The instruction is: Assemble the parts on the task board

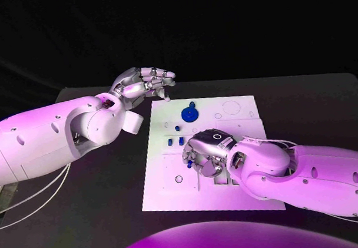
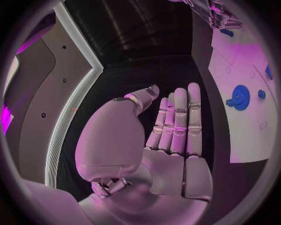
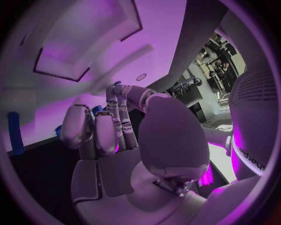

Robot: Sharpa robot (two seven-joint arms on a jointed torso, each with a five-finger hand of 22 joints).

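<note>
The white task board [image 1: 237, 109] lies in the middle of the black table. A blue gear [image 1: 191, 112] [image 2: 240, 97] sits near its far edge, and small blue parts [image 1: 176, 141] stand along its left side. My right hand [image 1: 207, 152] [image 3: 111, 126] is low over the board's middle with its fingers curled down. It pinches a small blue part [image 3: 97, 110] at its fingertips, mostly hidden. My left hand [image 1: 145, 83] [image 2: 173, 126] hovers off the board's far left corner, fingers straight and holding nothing.
Another small blue part [image 1: 179, 179] sits near the gear. A blue piece [image 3: 16, 133] stands beside my right hand. Bare black table [image 1: 313, 99] lies right of the board and beyond it.
</note>
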